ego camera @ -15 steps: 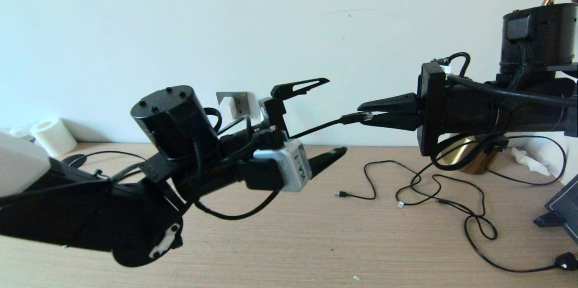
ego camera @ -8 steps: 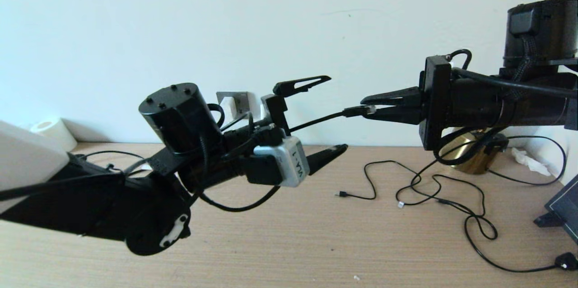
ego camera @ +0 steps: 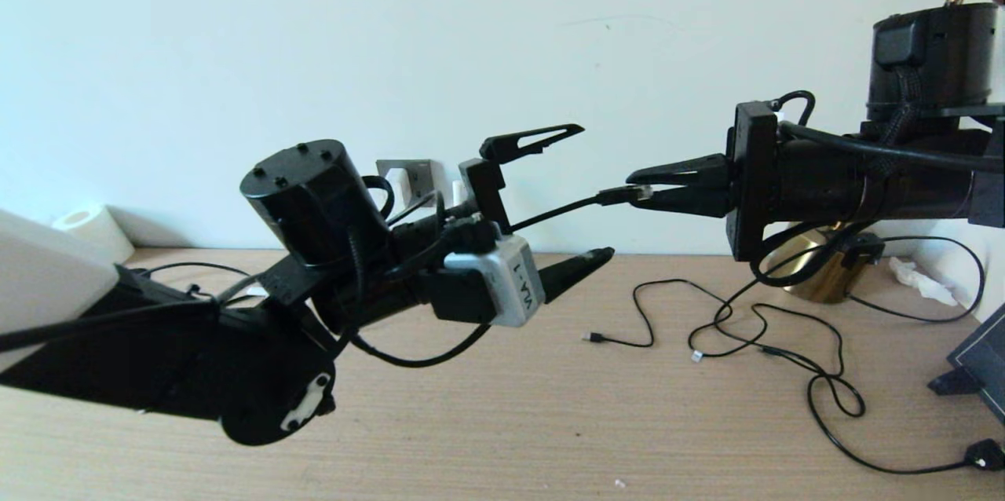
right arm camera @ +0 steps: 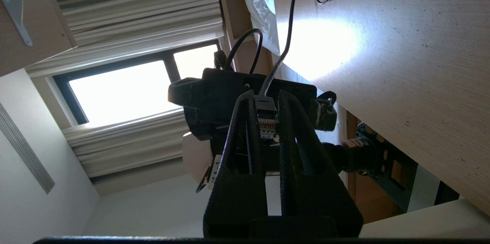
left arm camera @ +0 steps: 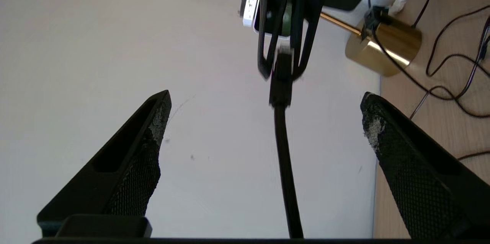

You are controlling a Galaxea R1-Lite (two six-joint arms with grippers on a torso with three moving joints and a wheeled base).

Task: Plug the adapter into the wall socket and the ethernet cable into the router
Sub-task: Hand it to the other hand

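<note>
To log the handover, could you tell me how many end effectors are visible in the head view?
2. The left end effector is mid-frame, open around the ethernet cable; the right end effector is shut on its plug. None seems hidden.

The head view faces the pale wall over the light wooden desk (ego camera: 550, 422), while both close, opposed wrist views share the thick black ethernet cable (left arm camera: 285, 167) between them.

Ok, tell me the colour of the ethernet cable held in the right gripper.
Black; the ethernet cable shows best in the left wrist view, pinched by the right gripper.
</note>
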